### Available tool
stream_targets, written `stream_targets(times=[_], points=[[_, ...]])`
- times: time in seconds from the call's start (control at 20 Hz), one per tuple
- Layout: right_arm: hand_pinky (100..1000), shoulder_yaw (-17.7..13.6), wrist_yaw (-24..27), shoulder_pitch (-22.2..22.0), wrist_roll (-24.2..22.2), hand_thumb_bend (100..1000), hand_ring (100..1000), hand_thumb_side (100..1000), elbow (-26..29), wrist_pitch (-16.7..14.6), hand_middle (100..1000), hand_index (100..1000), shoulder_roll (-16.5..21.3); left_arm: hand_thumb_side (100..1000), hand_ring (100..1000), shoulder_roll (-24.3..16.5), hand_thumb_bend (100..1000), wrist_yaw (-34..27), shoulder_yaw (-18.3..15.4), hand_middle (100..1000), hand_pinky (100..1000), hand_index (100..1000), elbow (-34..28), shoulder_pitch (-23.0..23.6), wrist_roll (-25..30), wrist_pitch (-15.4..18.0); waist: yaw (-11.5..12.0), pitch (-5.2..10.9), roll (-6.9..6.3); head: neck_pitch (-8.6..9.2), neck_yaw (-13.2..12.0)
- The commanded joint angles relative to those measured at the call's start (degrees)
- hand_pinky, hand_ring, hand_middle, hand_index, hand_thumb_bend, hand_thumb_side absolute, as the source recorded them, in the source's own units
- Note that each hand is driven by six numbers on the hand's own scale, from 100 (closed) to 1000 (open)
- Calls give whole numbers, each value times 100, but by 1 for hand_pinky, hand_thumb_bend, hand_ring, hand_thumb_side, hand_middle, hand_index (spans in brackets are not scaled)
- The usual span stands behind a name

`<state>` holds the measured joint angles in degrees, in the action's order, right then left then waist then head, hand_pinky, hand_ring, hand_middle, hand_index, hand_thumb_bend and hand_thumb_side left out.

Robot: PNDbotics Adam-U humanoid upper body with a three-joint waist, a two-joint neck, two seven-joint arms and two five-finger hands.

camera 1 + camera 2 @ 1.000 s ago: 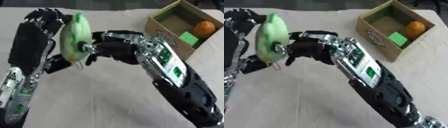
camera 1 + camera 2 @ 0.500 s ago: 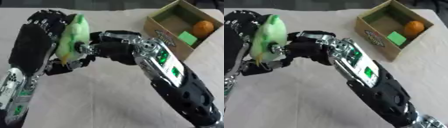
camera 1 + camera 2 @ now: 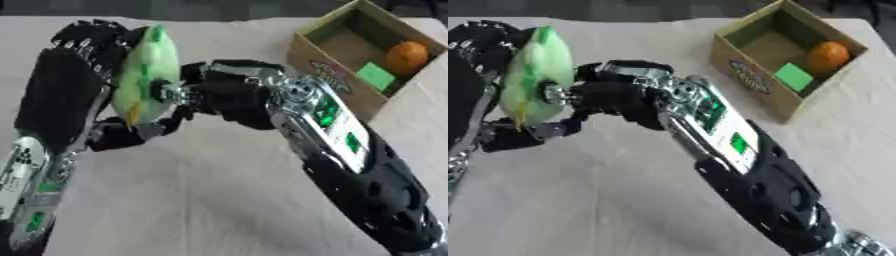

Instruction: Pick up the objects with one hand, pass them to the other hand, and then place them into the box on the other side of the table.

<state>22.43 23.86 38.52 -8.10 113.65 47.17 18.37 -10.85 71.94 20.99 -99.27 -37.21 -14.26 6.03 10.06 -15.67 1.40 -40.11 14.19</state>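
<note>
A pale green, flattish object (image 3: 144, 75) with a yellow tip stands on edge above the table's left part. My left hand (image 3: 66, 95) backs it with the palm, fingers curled over its top and thumb (image 3: 122, 137) under it. My right hand (image 3: 219, 95) reaches across from the right, and its fingertips (image 3: 168, 92) pinch the object's near face. The open cardboard box (image 3: 328, 75) stands at the far right, holding an orange ball (image 3: 407, 57) and a green block (image 3: 376, 76).
My right forearm (image 3: 350, 160) crosses the table diagonally from the lower right. A pale cloth (image 3: 201, 200) covers the table. The box sits near the table's right edge.
The green object has stayed in about the same place, against my left palm, and so has my right hand. The box has not moved.
</note>
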Motion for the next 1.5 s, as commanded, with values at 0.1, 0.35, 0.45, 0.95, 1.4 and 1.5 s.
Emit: stream_targets(times=[0.1,0.35,0.45,0.95,1.4,1.5], points=[[1000,-113,100,57,85,100,585,445,94,-21,284,574,77,363,664,-138,1000,-3,-85,561,663,814,-134,-20,-107,-101,-4,101,-24,22,-1],[1000,-144,193,51,146,100,583,444,94,-79,280,572,80,371,668,-146,1000,-13,-155,562,665,818,-136,2,-219,-203,-6,95,-33,14,13],[1000,-158,219,50,163,100,583,440,94,-123,279,571,84,371,670,-157,1000,-12,-179,563,666,819,-130,10,-260,-252,-7,93,-36,3,20],[1000,-261,281,4,230,100,582,438,94,-268,279,573,133,379,671,-325,1000,-52,-360,558,664,821,-110,145,-380,-495,-26,94,-54,29,12],[1000,-732,596,-125,715,100,585,431,94,-599,280,580,424,374,663,-800,1000,-277,-655,547,660,812,-29,497,-514,-800,-89,203,-121,-19,-11],[1000,-843,693,-184,859,100,585,429,94,-659,281,581,518,371,660,-910,1000,-376,-760,542,658,808,-30,614,-565,-905,-106,234,-143,-29,-35]])
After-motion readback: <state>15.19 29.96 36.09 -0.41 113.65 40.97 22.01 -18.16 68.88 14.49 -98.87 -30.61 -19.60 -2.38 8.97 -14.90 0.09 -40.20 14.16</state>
